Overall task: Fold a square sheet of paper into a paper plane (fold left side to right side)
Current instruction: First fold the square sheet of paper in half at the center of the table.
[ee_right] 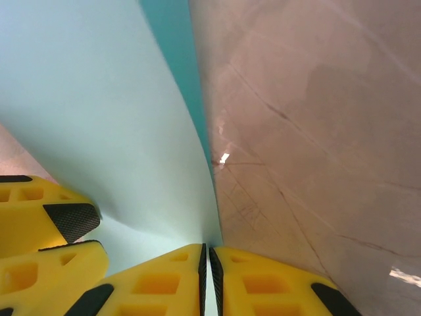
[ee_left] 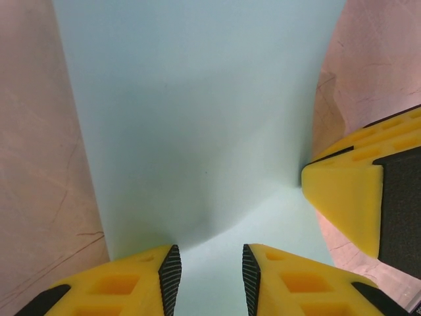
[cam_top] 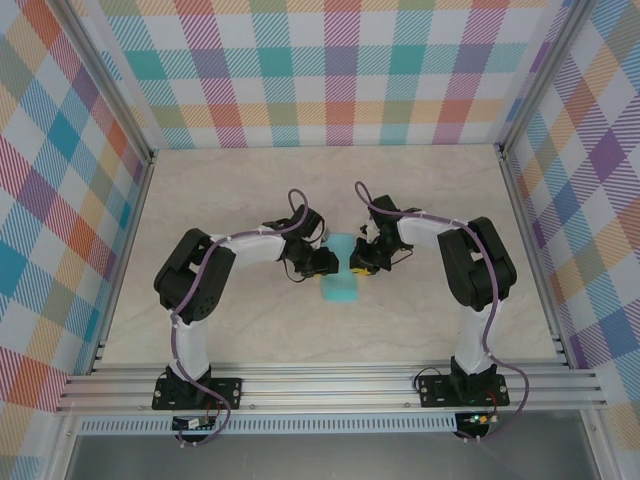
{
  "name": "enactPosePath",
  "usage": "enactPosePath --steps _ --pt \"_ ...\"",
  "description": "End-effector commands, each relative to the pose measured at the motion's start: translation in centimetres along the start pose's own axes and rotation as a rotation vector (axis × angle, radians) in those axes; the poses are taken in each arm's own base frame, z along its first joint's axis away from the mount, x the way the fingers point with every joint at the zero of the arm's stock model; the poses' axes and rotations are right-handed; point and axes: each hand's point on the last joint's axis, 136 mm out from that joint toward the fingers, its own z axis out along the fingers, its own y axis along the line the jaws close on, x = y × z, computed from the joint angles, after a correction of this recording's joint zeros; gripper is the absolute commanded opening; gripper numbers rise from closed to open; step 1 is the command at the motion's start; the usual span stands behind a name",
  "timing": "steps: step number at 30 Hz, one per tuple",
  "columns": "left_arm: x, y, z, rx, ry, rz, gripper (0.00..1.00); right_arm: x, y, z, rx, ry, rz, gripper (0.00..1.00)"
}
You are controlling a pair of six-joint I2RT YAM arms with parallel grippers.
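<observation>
Square sheet of paper [ee_left: 197, 118], plain turquoise, is pinched in right claw [ee_right: 208, 255]; left claw [ee_left: 210, 264] narrowly parted.

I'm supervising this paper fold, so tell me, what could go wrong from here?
The right gripper pinches just the edge of the paper, so it may slip or tear. The paper is bowed, not flat, so the crease could land crooked. The left gripper stands open close beside the right one; they might bump.

I count one paper sheet [cam_top: 340, 288], two arms with a left gripper [ee_left: 210, 273] and right gripper [ee_right: 207, 276], one table [cam_top: 300, 190].
</observation>
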Motion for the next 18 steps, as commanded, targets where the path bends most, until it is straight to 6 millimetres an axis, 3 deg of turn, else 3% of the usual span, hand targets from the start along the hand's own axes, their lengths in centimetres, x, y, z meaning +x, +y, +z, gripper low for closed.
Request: enactPosePath --steps 1,12,18 --pt "1.6 2.7 -0.1 -0.063 0.041 -0.033 0.35 2.0 -4.2 2.1 0.152 0.077 0.046 0.13" --pt "1.3 3.8 -2.0 -0.051 0.005 -0.063 0.38 1.9 -4.1 2.1 0.149 0.078 0.046 0.13" --pt "0.0 1.9 -3.5 0.012 -0.037 -0.042 0.38 1.8 -3.6 2.1 0.128 0.073 0.043 0.13"
